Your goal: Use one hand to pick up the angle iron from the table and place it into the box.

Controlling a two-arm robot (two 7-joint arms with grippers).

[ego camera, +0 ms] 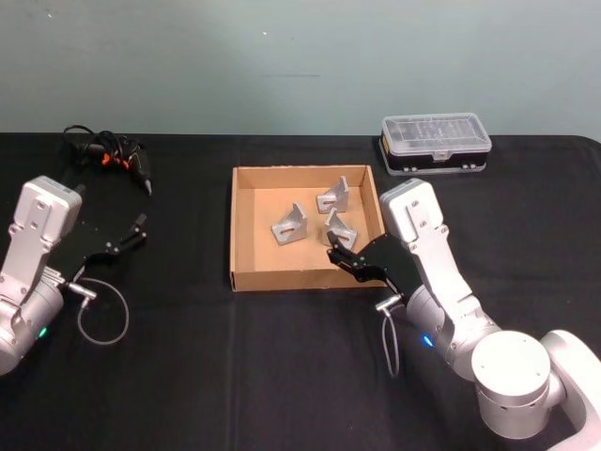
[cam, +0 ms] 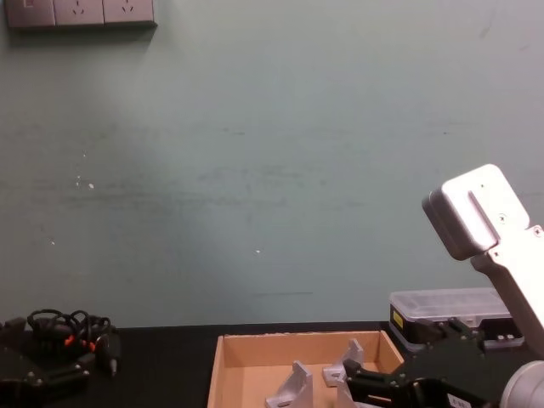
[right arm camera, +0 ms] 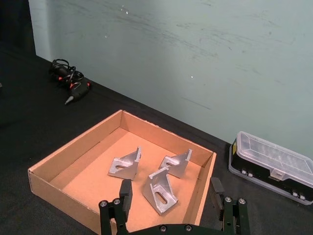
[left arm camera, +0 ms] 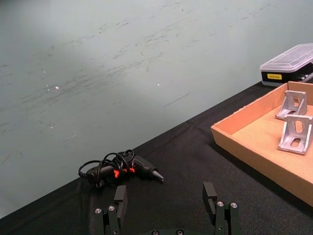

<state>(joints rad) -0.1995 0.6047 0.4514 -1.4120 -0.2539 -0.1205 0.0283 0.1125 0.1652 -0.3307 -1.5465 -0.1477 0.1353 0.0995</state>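
1. Writing: the black plastic case (right arm camera: pixel 271 164) with a clear lid carries a small yellow label on its end wall, plain in the left wrist view; its text is too small to read. No other lettering can be read.
2. Task items: three angle irons lie inside the box (ego camera: pixel 246 230), a shallow tan cardboard tray with low walls and no lid. Each is a pale silver L-shaped bracket with a slotted face and a triangular web. The left angle iron (ego camera: pixel 290 225), the rear angle iron (ego camera: pixel 334 198) and the near angle iron (ego camera: pixel 339 228) all rest on the box floor, apart from one another.
3. Right gripper (ego camera: pixel 340 250): at the box's near right corner, over the rim, its fingers spread wide and holding nothing. In the right wrist view the near angle iron lies on the floor between and beyond the two fingertips.
4. Left gripper (ego camera: pixel 141 225): over the table (ego camera: pixel 188 376), well left of the box, fingers apart and empty.
5. View differences: the chest view shows wall sockets (cam: pixel 81 13) at upper left. A black tool with orange marks and a coiled cord (ego camera: pixel 113 160) lies at the table's far left.
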